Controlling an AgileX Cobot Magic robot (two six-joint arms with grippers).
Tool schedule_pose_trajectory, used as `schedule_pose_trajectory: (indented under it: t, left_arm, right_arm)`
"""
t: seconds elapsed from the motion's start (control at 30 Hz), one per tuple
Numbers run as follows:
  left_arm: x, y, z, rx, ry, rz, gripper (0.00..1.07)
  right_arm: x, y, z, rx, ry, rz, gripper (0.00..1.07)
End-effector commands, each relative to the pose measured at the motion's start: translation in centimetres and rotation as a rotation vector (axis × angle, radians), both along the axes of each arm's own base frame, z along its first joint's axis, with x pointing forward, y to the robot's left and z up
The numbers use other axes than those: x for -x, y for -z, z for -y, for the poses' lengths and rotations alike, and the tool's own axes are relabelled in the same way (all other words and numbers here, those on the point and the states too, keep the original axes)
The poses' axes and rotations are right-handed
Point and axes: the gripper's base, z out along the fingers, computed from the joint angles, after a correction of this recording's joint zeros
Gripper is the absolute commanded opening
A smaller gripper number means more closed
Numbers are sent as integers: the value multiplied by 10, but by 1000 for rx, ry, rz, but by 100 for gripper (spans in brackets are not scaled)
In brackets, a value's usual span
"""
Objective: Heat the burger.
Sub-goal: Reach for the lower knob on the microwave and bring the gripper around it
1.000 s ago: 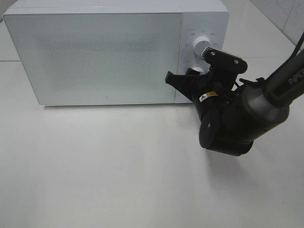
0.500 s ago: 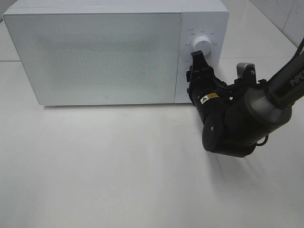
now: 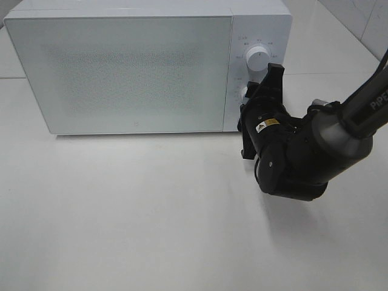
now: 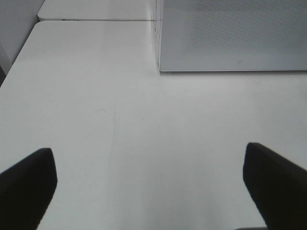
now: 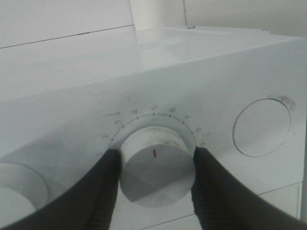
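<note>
Setting the timer is the step in hand: the right pincer (image 5: 156, 157) clenches the smooth round white dial (image 5: 158, 179), at 6 o'clock from the upper knob (image 3: 257, 59), and has twisted it, and must next let it go. The left pincer (image 4: 151, 179) hangs released over the matte bench (image 4: 96, 96); the burger is unseen, presumably behind the frosted, closed door (image 3: 121, 66) of the boxy microwave (image 3: 151, 7).

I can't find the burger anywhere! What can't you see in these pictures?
Inside the microwave: high view, its frosted closed door hides it; no burger shows.
Lower knob: high view, the right gripper clamped on it covers most.
Marks round the upper knob: high view, too small to read.
Left gripper: left wrist view, edges cut off all but fingertips.
</note>
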Motion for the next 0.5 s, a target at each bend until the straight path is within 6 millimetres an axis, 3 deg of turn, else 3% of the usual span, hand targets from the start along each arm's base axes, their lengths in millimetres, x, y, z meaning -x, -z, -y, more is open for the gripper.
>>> schedule_pose_trajectory:
  t: [0.03,0.33,0.5]
  left_arm:
    - [2,1,0,-7,0,13,98]
    - [2,1,0,-7,0,13,98]
    - [2,1,0,-7,0,13,98]
  right_arm:
    - [-8,-22,-18,-5,-142,160,4]
    - [-8,-22,-18,51,-146,165,6]
    - [-9,-21,-15,67,-111,157,12]
